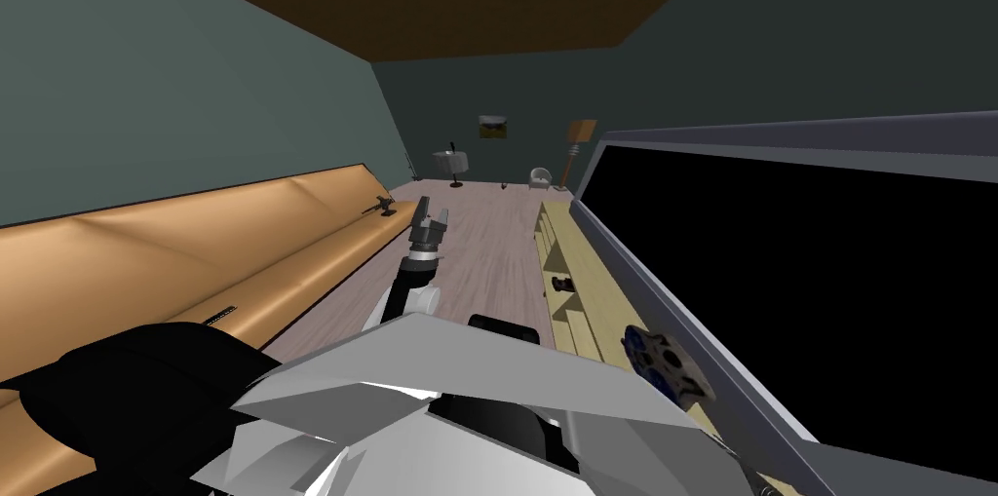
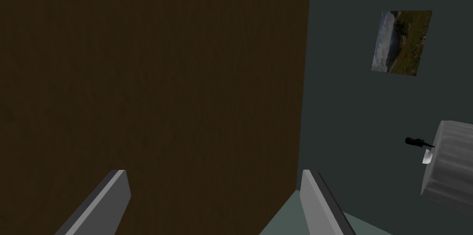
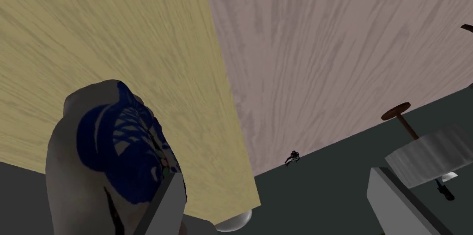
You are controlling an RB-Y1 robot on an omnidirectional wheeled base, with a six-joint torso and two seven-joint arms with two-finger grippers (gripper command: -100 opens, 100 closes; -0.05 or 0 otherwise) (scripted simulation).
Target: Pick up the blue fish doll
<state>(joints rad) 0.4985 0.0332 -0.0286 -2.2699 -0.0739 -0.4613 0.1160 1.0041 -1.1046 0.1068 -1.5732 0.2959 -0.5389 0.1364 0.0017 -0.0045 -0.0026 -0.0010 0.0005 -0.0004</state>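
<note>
The blue fish doll [image 1: 663, 363], grey with dark blue markings, lies on a pale yellow wooden stand [image 1: 585, 310] to my right. In the right wrist view the doll [image 3: 111, 163] bulks close against the outer side of one finger [image 3: 161, 209]. It is not in the gap between the two fingers. My right gripper [image 3: 277, 172] is open and hangs over the stand's edge. My left gripper [image 1: 429, 222] is stretched forward over the floor in the middle of the room. In its own view the left gripper [image 2: 215, 172] is open and holds nothing.
A large grey-framed black panel [image 1: 828, 305] rises right behind the stand. A small dark object [image 1: 562, 284] sits farther along the stand. A long orange sofa [image 1: 195, 247] runs along the left. Pale wood floor [image 1: 487, 256] lies between them. A small table [image 1: 451, 164] and a lamp [image 1: 579, 134] stand at the far wall.
</note>
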